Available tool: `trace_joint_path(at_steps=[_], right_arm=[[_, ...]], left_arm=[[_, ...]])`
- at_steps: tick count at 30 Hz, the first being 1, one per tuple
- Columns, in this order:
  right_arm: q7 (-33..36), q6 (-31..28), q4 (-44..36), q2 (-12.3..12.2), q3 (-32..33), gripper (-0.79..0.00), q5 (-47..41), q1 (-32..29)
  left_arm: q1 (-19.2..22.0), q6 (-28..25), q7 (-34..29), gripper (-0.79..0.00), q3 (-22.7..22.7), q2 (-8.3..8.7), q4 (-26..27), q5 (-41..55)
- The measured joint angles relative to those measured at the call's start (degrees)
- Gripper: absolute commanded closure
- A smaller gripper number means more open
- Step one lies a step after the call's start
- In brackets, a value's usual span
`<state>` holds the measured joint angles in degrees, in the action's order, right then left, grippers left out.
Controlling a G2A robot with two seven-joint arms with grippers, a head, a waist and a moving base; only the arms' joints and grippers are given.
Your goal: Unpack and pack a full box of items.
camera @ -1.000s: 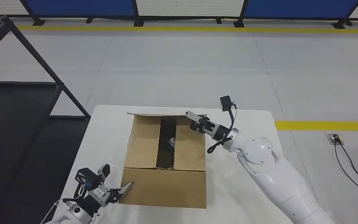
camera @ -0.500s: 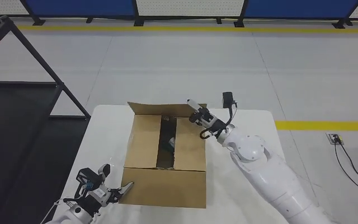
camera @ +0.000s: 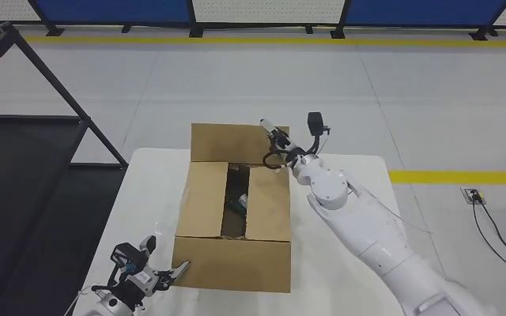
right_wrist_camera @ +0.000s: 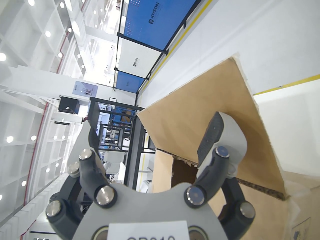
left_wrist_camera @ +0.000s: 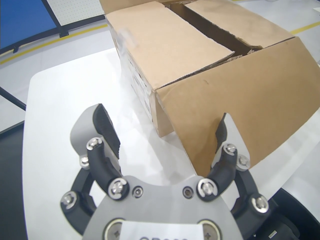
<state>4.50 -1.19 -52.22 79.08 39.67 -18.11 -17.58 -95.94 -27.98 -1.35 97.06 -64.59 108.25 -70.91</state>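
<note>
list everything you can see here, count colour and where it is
cardboard box: 1, brown, middle of the table
far flap: 1, brown, raised upright
near flap: 1, brown, folded out toward the robot
side flaps: 2, brown, lying over the top with a gap between them
contents: count cannot tell, dark with a green bit, seen through that gap
table: 1, white, under the box
frame: 1, black, on the floor beside the table
panels: 2, blue, along the far edge of the floor
floor lines: 2, yellow, one by the panels, one beside the table
left claw: 1, grey and black, open, at the near flap's corner
right claw: 1, grey and black, open, at the far flap
</note>
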Motion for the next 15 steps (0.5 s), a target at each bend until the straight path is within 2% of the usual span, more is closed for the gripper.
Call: trace_joint_path(at_steps=[6,15], right_arm=[[-0.60,2.12,5.90,2.71,-2.02,-0.785,1.81,2.51],[0.86,2.24,12.72,5.52,-2.33,-0.785,2.40,4.06]], left_arm=[[-0.18,0.13,0.40,-0.785,-0.18,0.02,-0.65,0.12],[0.53,0.52,0.17,-0.785,-0.74,0.10,-1.90,-0.63]])
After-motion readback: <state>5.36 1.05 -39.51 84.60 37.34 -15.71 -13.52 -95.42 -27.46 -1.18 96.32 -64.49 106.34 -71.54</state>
